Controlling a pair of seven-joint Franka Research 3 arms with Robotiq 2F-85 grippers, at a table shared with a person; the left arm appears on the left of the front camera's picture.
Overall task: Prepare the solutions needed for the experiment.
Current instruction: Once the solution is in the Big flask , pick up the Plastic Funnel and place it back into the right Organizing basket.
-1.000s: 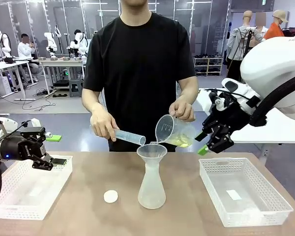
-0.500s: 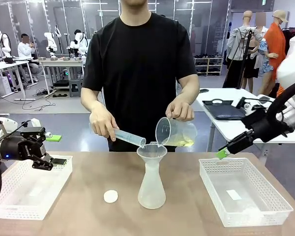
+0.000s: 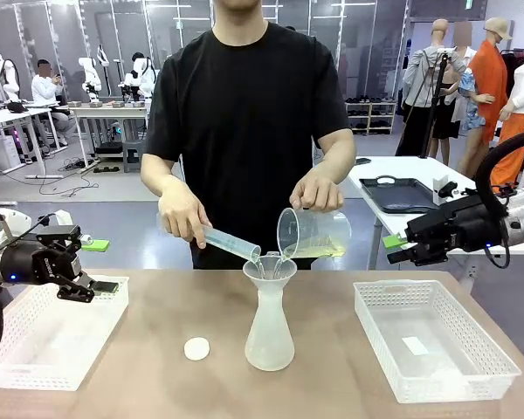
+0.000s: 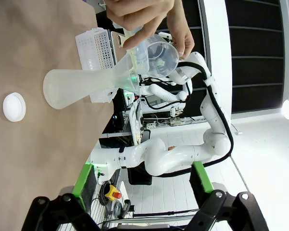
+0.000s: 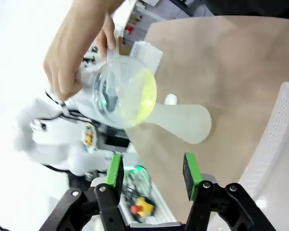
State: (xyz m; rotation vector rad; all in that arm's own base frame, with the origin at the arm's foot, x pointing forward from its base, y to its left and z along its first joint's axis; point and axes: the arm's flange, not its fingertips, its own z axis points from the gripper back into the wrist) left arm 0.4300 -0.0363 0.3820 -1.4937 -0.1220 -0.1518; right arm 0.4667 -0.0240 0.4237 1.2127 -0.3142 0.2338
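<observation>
while solutions (image 3: 319, 251) tilt over flask (image 3: 269, 336) | right jaws now level | left jaws unmoved

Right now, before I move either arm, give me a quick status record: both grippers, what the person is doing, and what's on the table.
left gripper: open, holding nothing, over the far edge of the left basket
right gripper: open, holding nothing, in the air past the right basket
person: one hand tilts a beaker, the other hand tilts a graduated cylinder, both at the funnel
solution: pale yellow-green, pooled in the tilted beaker
flask: upright mid-table, funnel in its neck
cap: white, on the table beside the flask
</observation>
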